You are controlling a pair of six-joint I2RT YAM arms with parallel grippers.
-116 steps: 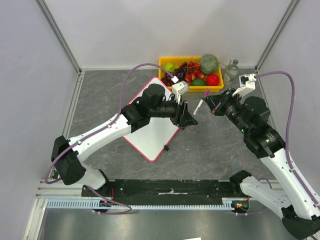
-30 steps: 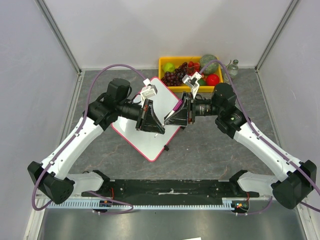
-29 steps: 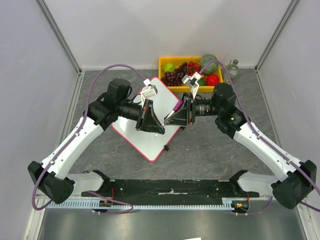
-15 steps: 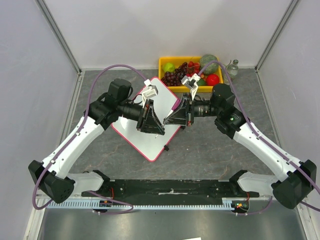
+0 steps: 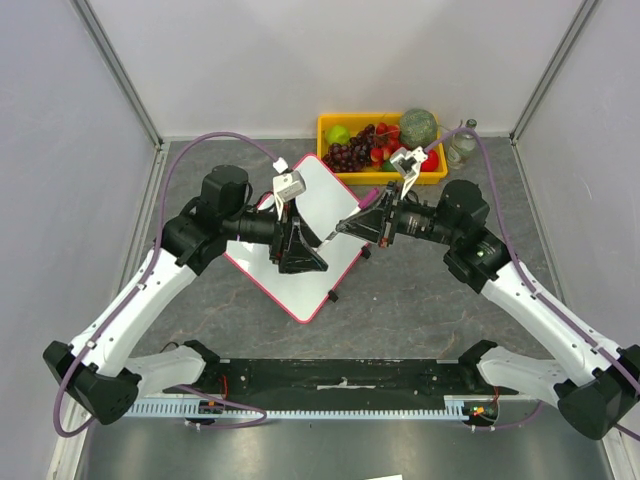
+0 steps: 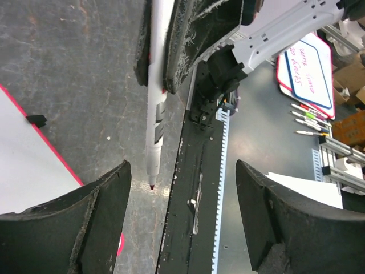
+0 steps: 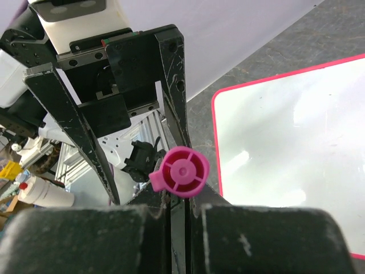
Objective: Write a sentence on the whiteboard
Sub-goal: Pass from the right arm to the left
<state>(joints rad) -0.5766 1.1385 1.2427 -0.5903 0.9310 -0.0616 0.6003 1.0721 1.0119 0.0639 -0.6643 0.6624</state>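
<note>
Top external view: white pink-rimmed whiteboard (image 5: pixel 300 288) lies flat, long axis near-left to far-right; left claw (image 6: pixel 181 171) has opened, right claw (image 7: pixel 182 197) now clamps the pink-capped marker (image 7: pixel 182 171).

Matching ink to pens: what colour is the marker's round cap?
Magenta cap, clearest in right wrist view.

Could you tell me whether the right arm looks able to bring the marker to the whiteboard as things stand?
Probably yes. The right arm's jaws are shut on the marker, tip bare, over the whiteboard; the left arm's open jaws stand close and might crowd it.
</note>
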